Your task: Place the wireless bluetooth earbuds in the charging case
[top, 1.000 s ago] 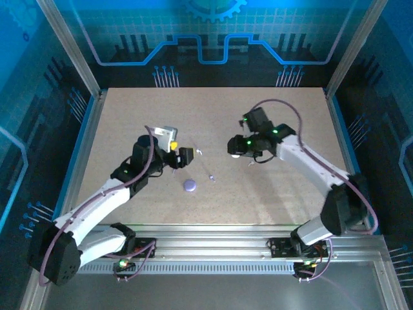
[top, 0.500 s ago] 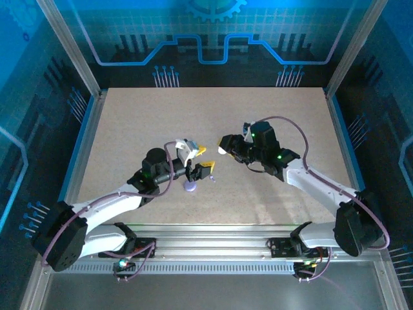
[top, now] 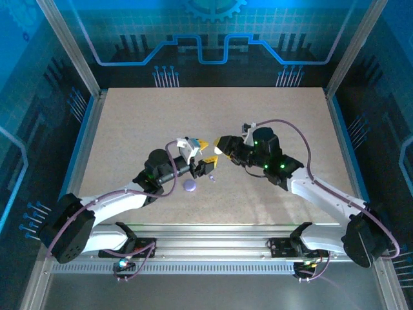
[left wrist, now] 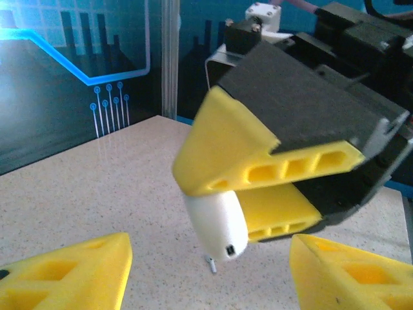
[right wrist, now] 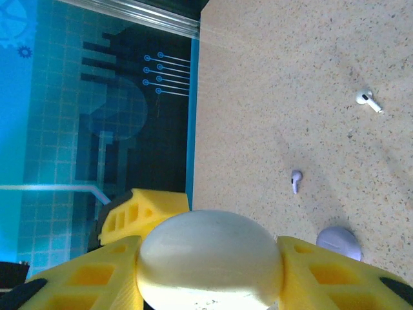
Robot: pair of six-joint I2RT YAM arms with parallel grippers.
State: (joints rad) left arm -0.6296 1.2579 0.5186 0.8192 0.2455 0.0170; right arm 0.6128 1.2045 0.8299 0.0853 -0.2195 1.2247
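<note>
My right gripper [top: 220, 144] is shut on the white round half of the charging case [right wrist: 210, 258] and holds it above the table. The left gripper [top: 207, 155] stands open right in front of it, its yellow fingers [left wrist: 64, 271] spread apart and touching nothing. The white case half [left wrist: 216, 223] hangs just beyond those fingers. A tiny earbud [left wrist: 211, 263] lies on the table under it. The lavender case half [top: 190, 185] rests on the table nearby, with a purple earbud [top: 211, 177] beside it. A white earbud [right wrist: 368, 101] lies farther off.
The speckled table [top: 129, 129] is bordered by blue walls and metal posts. The two arms meet near its middle, their fingers close together. The lavender case half [right wrist: 339, 242] sits just below the left gripper's finger.
The left arm swung right and forward until its gripper faces the right one, and its jaws narrowed somewhat. The right gripper carried the white case half leftward to meet it.
</note>
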